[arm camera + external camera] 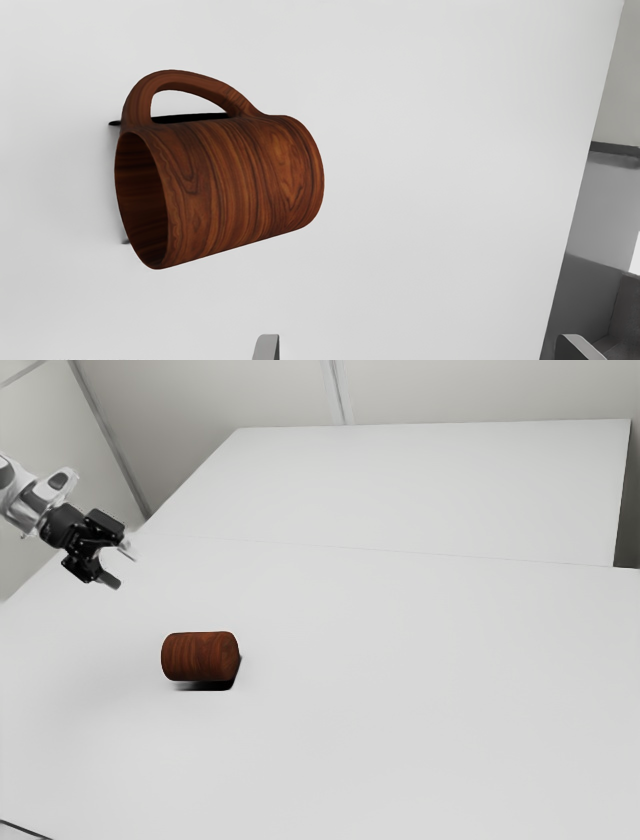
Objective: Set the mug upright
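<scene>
At the exterior view's left, on the far side, the pincer (126, 571) hangs above the table (420, 710). Its two fingers stand apart with nothing between them. Further right and nearer lies the mug (200, 656), on its side on the table, well apart from the pincer. Its right end looks closed there, so the mouth probably faces left. In the wrist view the handle (187, 82) is on the side of the body away from the fingertips, and the mouth (142, 200) opens sideways, not upward.

As for progress, the mug is not upright, so the goal is unmet as things lie, and the pincer has no hold on it. What is left, I judge, is all of the righting: reach the mug, grip it, turn it until the mouth is up, set it on its base and let go.
</scene>
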You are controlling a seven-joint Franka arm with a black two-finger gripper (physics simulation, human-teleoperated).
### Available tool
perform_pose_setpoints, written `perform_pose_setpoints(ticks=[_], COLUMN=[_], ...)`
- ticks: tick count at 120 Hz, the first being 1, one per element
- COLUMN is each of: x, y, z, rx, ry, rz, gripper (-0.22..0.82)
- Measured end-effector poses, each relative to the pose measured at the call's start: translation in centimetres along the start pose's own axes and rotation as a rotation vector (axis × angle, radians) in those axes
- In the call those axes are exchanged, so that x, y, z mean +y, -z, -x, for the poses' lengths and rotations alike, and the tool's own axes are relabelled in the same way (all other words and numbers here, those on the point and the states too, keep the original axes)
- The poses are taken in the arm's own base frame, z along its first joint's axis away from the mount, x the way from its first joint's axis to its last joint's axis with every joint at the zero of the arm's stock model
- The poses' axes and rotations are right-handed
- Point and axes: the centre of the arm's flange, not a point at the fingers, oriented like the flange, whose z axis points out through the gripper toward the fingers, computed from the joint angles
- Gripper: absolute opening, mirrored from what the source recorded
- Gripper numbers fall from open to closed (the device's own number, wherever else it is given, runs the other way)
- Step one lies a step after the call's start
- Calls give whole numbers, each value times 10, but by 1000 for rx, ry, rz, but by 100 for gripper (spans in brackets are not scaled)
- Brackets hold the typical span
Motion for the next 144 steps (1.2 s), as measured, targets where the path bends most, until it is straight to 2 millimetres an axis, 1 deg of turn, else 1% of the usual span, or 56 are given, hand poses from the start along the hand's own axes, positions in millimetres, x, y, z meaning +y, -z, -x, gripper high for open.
perform_pose_setpoints(ticks=[9,17,22,34,41,48,52,57,62,74,83,98,111,128,133,144], x=[-14,-32,-52,-100,-121,-143,-154,-164,-171,-179,-182,-171,-161,-149,-147,-146], y=[-9,-25,-34,-43,-51,-65,-77,-93,-103,-115,-131,-145,-149,-164,-166,-168], z=[-5,-13,-17,-16,-16,-16,-13,-9,-8,-10,-6,4,6,5,5,6], rx=[-3,-10,-8,10,20,26,30,41,56,96,114,125,122,97,94,93], ry=[-21,-31,-23,1,7,21,35,53,59,54,60,37,-2,-45,-54,-70], rz=[41,89,118,172,201,239,272,316,346,383,435,502,538,575,580,586], gripper=[60,60,60,60,60,60,60,60,60,60,60,60,60,60,55,30])
